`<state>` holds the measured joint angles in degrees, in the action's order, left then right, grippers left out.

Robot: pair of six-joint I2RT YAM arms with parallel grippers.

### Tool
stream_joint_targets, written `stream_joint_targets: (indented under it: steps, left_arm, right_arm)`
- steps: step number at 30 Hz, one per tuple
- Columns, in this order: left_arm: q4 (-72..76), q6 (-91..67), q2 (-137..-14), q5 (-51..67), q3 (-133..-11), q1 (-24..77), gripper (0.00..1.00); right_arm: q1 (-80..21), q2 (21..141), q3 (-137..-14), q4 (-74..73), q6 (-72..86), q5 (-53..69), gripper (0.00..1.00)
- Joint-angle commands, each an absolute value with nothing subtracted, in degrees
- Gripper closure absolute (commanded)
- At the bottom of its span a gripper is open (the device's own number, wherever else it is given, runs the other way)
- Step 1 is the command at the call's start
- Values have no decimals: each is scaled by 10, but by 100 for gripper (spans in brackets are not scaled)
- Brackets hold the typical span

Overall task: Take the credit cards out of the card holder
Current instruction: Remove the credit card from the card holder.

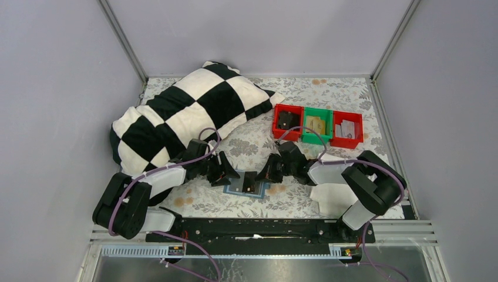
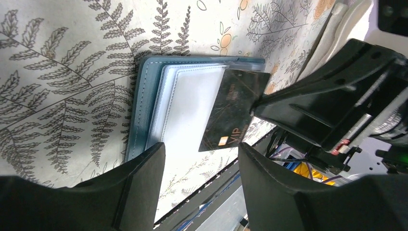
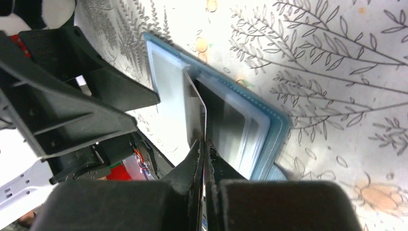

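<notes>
The teal-blue card holder (image 1: 245,188) lies open and flat on the patterned cloth, its clear pockets facing up (image 2: 144,106) (image 3: 275,131). A black credit card (image 2: 234,109) marked VIP is tilted over the holder's right half. My right gripper (image 3: 204,148) is shut on that card, which shows edge-on (image 3: 196,113) between its fingertips. In the top view the right gripper (image 1: 260,176) reaches the holder from the right. My left gripper (image 2: 202,166) stands open at the holder's left side (image 1: 226,174), with nothing between its fingers. Whether it touches the holder I cannot tell.
A black-and-white checked pillow (image 1: 182,114) lies at the back left. A red bin (image 1: 287,121), a green bin (image 1: 317,126) and another red bin (image 1: 347,129) stand in a row at the back right. White sheet (image 1: 332,197) under the right arm. A black rail (image 1: 258,230) runs along the near edge.
</notes>
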<state>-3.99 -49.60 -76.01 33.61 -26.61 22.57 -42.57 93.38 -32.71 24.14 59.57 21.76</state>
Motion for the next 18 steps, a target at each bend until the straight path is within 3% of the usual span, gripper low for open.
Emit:
stream_joint_targets:
  steps: [1, 18]
  left_arm:
    - [-43, -491, -745, 317, -266, 227, 38]
    - [-151, -447, -658, 303, -360, 227, 38]
  right_arm:
    - [-418, 866, -347, 162, 528, 198, 100]
    - [-409, 780, -424, 41, 451, 208, 100]
